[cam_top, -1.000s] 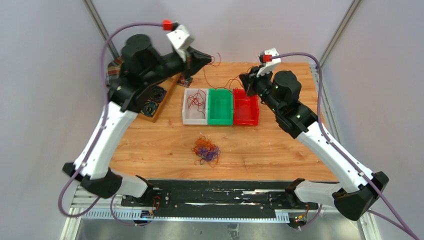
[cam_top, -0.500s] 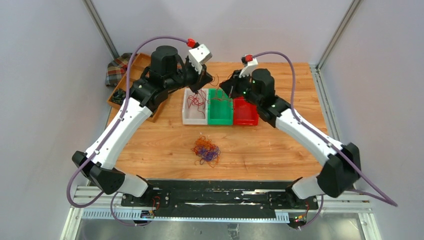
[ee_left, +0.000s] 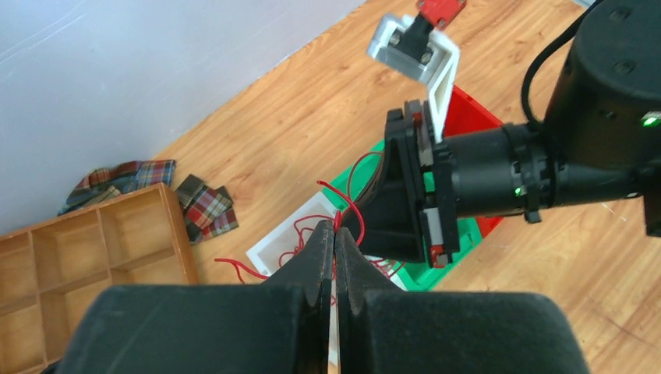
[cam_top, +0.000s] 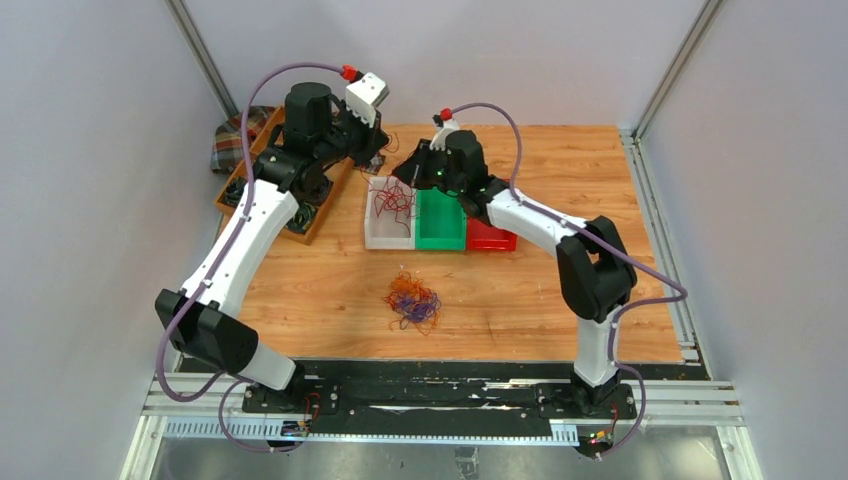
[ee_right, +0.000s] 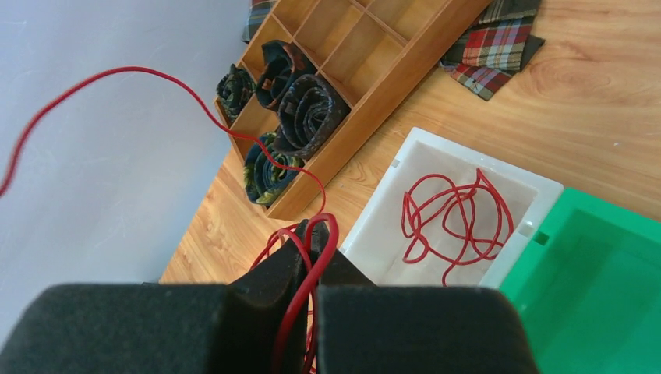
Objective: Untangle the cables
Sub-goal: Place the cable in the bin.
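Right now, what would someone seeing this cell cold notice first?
The two arms meet at the far side, the left gripper and right gripper both shut on red wire by the far end of the white bin, which holds a loose red coil. Nearer the bases, a small red, orange and purple clump of wires lies on the wooden table.
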{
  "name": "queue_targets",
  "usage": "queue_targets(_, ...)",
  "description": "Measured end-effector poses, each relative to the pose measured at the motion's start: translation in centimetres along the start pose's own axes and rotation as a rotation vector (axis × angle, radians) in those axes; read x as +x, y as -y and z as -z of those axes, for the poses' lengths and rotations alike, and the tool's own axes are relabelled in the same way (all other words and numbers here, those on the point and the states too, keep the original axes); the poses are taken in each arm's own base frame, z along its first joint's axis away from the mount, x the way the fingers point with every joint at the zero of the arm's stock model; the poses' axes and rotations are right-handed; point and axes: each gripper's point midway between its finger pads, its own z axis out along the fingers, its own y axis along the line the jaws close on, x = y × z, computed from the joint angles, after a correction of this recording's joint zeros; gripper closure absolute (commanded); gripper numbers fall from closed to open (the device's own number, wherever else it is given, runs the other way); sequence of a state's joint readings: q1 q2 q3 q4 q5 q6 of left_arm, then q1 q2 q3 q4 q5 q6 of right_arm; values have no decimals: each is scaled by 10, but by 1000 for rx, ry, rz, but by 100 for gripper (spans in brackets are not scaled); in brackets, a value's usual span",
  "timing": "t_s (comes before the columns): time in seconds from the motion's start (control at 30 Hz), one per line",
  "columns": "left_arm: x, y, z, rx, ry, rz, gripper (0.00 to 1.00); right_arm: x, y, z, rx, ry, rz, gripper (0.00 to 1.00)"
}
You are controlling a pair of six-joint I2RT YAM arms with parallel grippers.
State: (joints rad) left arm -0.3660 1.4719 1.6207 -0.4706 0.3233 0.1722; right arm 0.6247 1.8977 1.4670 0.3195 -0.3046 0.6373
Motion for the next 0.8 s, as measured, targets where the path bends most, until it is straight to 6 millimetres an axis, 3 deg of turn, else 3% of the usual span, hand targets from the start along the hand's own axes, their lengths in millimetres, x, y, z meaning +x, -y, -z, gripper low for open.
queue_targets(0.2, 14, -11, -15, 0, -5, 19, 99, 32, 12, -38, 11, -46, -39, 98)
queue_targets(0.27, 19, -13, -19, 2, -10, 30, 100, 52, 18, -48, 31, -80, -42, 88)
queue_targets(0.33, 25, -16, -22, 0, -14, 43, 100, 58, 21, -49, 48, -93, -39, 76)
queue_targets(0.43, 35, -22, -25, -3, -23, 57, 100, 72, 33, -44, 101, -110, -11, 62)
queue_targets(0.57, 44, -26, -29, -6, -31, 75, 99, 84, 53, -28, 189, -134, 37, 57)
queue_targets(0.8, 36, -25, -32, 9, 3, 95, 100, 69, 63, 1, 265, -130, 125, 51)
